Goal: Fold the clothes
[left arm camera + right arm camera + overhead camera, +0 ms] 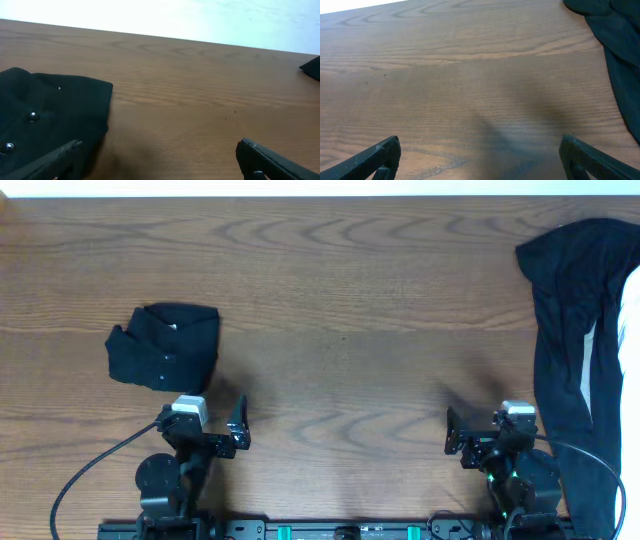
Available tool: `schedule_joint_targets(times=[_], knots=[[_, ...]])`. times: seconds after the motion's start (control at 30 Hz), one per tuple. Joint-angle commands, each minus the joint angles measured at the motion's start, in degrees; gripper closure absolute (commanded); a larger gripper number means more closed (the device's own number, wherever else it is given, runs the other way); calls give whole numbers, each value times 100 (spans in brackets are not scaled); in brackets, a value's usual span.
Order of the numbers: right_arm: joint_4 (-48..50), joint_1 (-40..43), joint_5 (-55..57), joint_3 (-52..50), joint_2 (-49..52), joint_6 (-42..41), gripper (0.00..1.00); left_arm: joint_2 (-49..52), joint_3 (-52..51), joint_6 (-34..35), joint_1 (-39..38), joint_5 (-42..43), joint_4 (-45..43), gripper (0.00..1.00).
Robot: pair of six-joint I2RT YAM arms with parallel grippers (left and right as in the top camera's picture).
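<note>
A black garment [165, 345] lies folded into a small bundle on the left of the table, and in the left wrist view [50, 115] small round studs show on it. A second dark piece of clothes [570, 330] lies spread out and crumpled along the right edge, also seen in the right wrist view [620, 45]. My left gripper [200, 423] [160, 150] hovers open just in front of the folded bundle, its left finger [60, 160] over the bundle's near edge. My right gripper [495, 430] [480, 145] is open over bare wood, left of the spread garment.
The wooden table [350, 310] stretches between the two garments. A white strip [590, 370] shows along the right garment at the table's right edge. Both arm bases and their cables sit along the front edge [340, 530].
</note>
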State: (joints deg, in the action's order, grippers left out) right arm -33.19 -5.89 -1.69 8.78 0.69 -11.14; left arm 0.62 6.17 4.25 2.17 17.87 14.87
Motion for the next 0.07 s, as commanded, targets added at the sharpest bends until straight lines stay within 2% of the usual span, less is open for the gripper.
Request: schedule_joint_targets(times=[0.0,0.03], knots=[[-2,68,-24,-13,-35,-63,1,-39,-142,7,-17,57,0,2],[-2,68,-24,-13,-35,-63,1,-39,-142,9,-17,57,0,2]])
